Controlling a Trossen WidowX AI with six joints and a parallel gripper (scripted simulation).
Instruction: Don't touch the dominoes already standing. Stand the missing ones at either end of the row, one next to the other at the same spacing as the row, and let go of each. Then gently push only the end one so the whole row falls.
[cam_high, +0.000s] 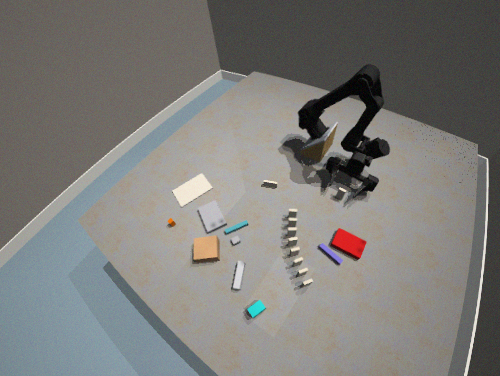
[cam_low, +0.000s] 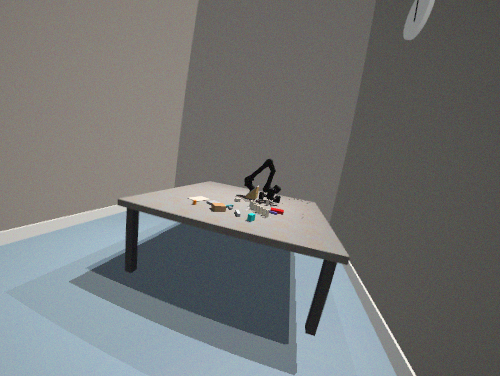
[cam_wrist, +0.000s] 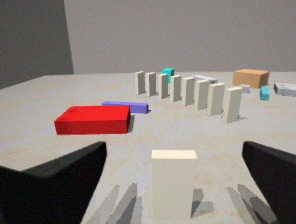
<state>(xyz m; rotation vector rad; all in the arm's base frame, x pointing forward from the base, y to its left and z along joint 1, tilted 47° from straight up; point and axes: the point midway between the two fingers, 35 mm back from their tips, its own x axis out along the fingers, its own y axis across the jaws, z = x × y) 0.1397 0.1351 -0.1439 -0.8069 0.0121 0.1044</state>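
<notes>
Several cream dominoes stand upright in a slightly curved row; its nearest domino (cam_high: 293, 213) (cam_wrist: 231, 105) and its far-end domino (cam_high: 307, 282) (cam_wrist: 139, 83) are both upright. My gripper (cam_high: 346, 186) (cam_wrist: 173, 148) is open, its black fingers wide on either side of a loose cream domino (cam_high: 342, 192) (cam_wrist: 172, 187). That domino appears upright on the table, with gaps to both fingers, well apart from the row. Another cream domino (cam_high: 270, 183) lies apart from the row, on the side away from my gripper. It is outside the wrist view.
A red block (cam_high: 349, 243) (cam_wrist: 93, 120) and purple bar (cam_high: 330, 254) (cam_wrist: 135, 107) lie beside the row. A tan and grey angled piece (cam_high: 322, 146) is near the arm. Across the row are an orange-brown block (cam_high: 206, 248), teal bar (cam_high: 236, 227), white bar (cam_high: 238, 275) and cyan block (cam_high: 256, 309).
</notes>
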